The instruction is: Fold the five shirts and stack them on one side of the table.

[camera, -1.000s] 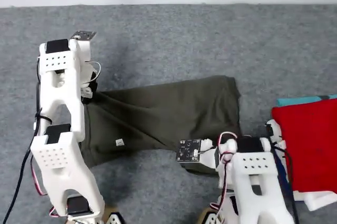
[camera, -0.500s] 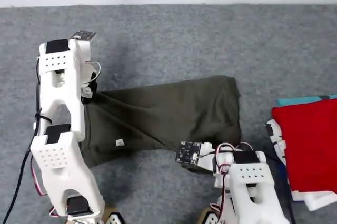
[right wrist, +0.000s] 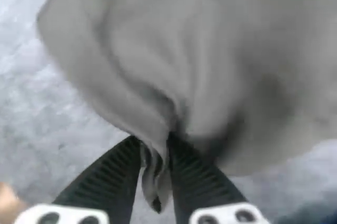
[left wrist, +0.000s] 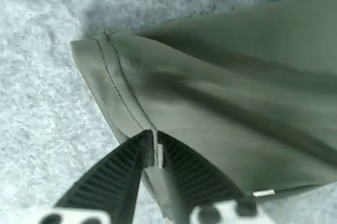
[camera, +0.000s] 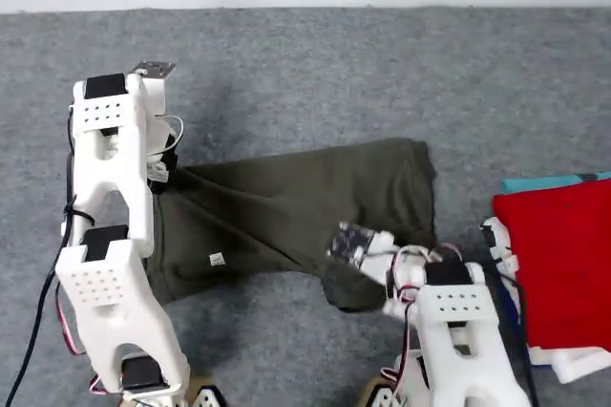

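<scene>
An olive-green shirt point(camera: 296, 206) lies half folded across the middle of the grey table. My left gripper point(left wrist: 154, 148) is shut on its hemmed left edge point(left wrist: 113, 77), under the left arm point(camera: 113, 139) in the high view. My right gripper point(right wrist: 156, 163) is shut on a bunched fold of the same shirt point(right wrist: 174, 66) at its near right corner, and holds that fold down at the table top. A folded red shirt point(camera: 558, 254) lies at the right edge on top of a teal one point(camera: 539, 182).
The grey carpeted table point(camera: 315, 73) stretches back to a white wall. The right arm's body point(camera: 458, 331) stands close to the red stack. Open carpet lies behind the olive shirt and between the two arm bases.
My right gripper has closed on the near right corner of the olive shirt. The left arm has stayed put.
</scene>
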{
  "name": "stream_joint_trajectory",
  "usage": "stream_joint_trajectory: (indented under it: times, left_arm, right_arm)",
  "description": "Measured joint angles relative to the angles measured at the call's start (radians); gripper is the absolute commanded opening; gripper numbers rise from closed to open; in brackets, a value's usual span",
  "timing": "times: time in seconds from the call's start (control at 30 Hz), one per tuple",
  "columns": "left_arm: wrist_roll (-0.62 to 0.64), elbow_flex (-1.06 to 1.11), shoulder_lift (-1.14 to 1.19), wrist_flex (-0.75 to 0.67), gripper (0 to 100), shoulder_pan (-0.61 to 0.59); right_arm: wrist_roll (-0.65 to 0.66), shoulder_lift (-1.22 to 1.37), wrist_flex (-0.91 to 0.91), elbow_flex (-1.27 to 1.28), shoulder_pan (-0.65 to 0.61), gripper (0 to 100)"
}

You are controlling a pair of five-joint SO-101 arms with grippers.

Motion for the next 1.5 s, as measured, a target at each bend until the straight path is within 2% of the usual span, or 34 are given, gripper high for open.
stream_joint_trajectory:
  times: [0.3, 0.5, 0.7, 0.97, 1.23, 1.33, 1.5]
  left_arm:
    - [0.000, 0.000, 0.000, 0.000, 2, 0.000]
    - [0.000, 0.000, 0.000, 0.000, 2, 0.000]
    - [0.000, 0.003, 0.000, 0.000, 2, 0.000]
    - [0.000, 0.008, 0.000, 0.000, 2, 0.000]
    - [0.000, 0.008, 0.000, 0.000, 2, 0.000]
    - [0.000, 0.008, 0.000, 0.000, 5, 0.000]
    - [0.000, -0.012, -0.028, 0.000, 9, 0.000]
  right_arm:
    - [-0.014, 0.049, 0.038, -0.245, -0.008, 1.0]
    - [-0.046, 0.256, -0.069, -0.358, -0.008, 1.0]
    - [-0.057, 0.540, -0.101, -0.565, -0.075, 1.3]
    - [-0.057, 0.891, -0.106, -0.890, -0.100, 15.1]
    - [-0.057, 1.177, -0.110, -1.108, -0.100, 16.9]
    - [-0.057, 1.195, -0.110, -1.145, -0.100, 17.3]
    - [-0.129, 1.152, -0.092, -1.191, -0.098, 25.4]
